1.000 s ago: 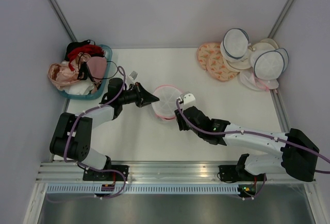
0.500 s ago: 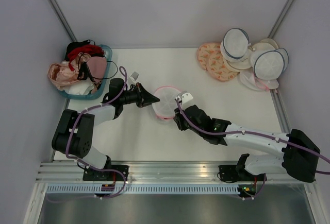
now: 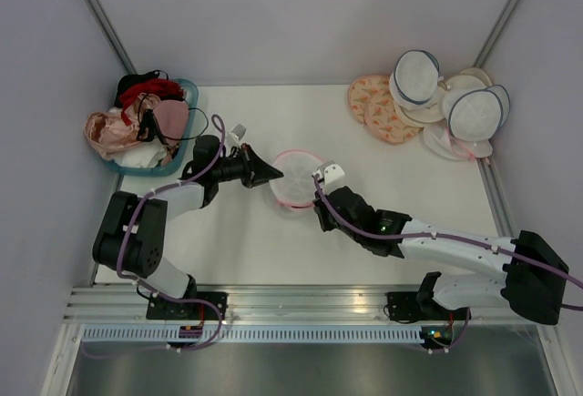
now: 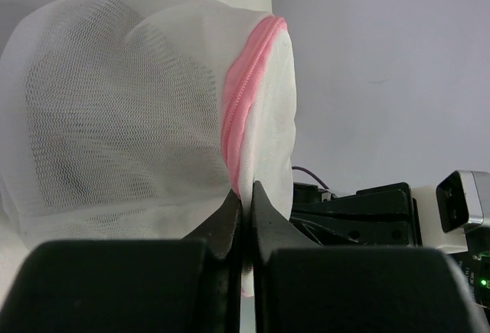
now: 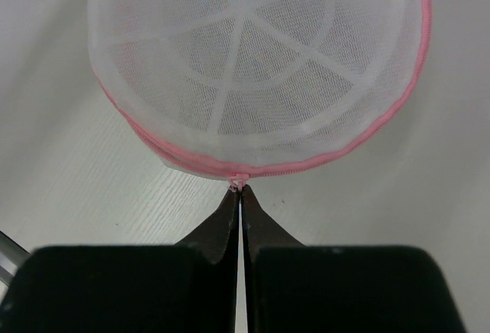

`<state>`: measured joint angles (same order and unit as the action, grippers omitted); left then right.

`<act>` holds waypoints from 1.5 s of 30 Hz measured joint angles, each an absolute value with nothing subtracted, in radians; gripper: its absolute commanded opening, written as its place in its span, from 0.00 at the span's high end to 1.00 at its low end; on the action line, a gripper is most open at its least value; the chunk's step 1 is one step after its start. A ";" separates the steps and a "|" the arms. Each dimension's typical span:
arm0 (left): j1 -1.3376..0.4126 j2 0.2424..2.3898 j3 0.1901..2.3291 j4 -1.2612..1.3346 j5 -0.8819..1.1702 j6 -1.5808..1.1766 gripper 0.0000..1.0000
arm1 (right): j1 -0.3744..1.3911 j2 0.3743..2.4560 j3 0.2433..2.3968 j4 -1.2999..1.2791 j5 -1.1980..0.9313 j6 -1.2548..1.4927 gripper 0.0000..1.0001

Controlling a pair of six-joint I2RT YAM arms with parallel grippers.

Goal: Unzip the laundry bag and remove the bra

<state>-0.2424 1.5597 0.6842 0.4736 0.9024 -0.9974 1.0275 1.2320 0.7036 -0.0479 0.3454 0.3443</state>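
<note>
**Room.** We record pale lilac-grey walls (image 3: 301,14) on three sides, with a metal strut (image 3: 98,14) slanting up each far corner.

**Bench** (image 3: 273,123). White top with a faint wood grain in the right wrist view. A ribbed metal rail (image 3: 301,303) runs along the near edge, and both arm bases are bolted to it.

**Far left corner.** We list one teal basket (image 3: 192,97), heaped with pink, red and black lingerie (image 3: 137,121) that spills over its left rim.

**Far right corner.** We list a pile of round wash bags: white mesh ones with navy rims (image 3: 416,76), and flat orange-patterned discs (image 3: 373,105) leaning at the pile's left side. It lies well apart from the arms.

**Laundry bag** (image 3: 293,178). Round white mesh dome with a pink zip rim, held above the bench a little left of centre, between the two pincers. The zip looks closed along the stretch we can see. We cannot make out its contents through the mesh.

**Left pincer** (image 3: 273,176). It reaches in from the left. In its wrist view the jaws are pressed together on the bag's fabric right at the pink zip seam (image 4: 246,103).

**Right pincer** (image 3: 316,196). It reaches in from the near right. In its wrist view the jaws are fully closed, with the tips nipping the small zip pull (image 5: 237,183) at the bag's near rim.

**Cabling.** Purple leads (image 3: 215,137) loop along both arms.
</note>
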 measured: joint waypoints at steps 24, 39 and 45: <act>-0.371 0.614 0.280 0.045 0.597 -1.096 0.00 | 1.025 1.193 0.712 -0.167 -0.008 0.372 1.00; -0.536 0.799 0.220 0.181 0.442 -1.269 0.24 | 1.073 1.190 0.693 0.003 -0.187 0.441 0.99; -0.585 0.888 0.241 0.283 0.410 -1.310 0.84 | 1.091 1.195 0.693 0.017 -0.176 0.442 1.00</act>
<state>-0.5850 0.8883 0.2409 0.2829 0.4095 -1.3102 1.0912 1.1946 0.6933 0.0174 -0.1761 0.4416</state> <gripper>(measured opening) 0.354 0.007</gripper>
